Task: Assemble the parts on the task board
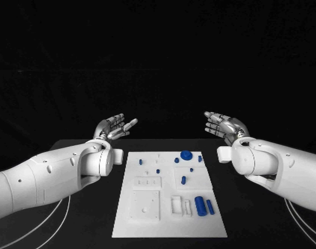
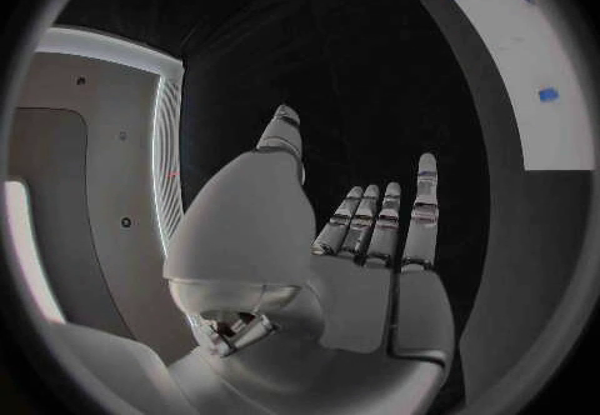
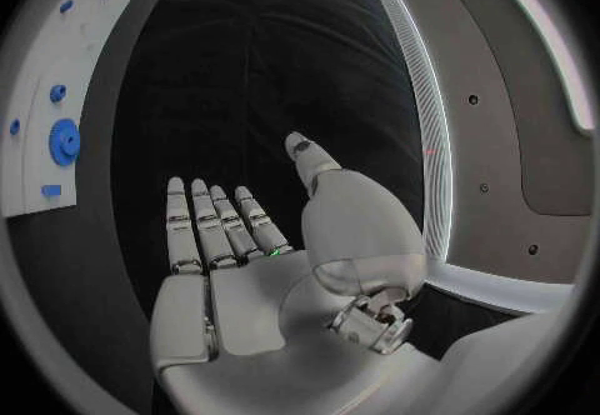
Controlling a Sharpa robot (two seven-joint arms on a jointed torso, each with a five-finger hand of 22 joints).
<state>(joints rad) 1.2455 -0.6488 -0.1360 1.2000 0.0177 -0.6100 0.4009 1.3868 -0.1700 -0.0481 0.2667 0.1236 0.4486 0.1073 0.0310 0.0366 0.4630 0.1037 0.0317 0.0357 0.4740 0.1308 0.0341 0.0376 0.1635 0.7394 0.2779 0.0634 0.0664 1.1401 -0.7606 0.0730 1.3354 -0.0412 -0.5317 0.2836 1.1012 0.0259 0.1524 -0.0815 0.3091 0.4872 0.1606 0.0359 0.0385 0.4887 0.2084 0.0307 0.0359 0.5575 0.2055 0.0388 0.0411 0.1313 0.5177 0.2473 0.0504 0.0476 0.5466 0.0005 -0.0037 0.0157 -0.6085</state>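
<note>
A black table is seen with a white task board laid flat at its middle, lengthwise away from the robot. Thin pale cables hang from the robot's arms on either side of the board.

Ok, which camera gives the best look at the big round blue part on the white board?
The head view: the round blue part sits near the board's far edge, seen from above with its neighbours. Both wrist views catch it too, but bent, near the picture's rim.
</note>
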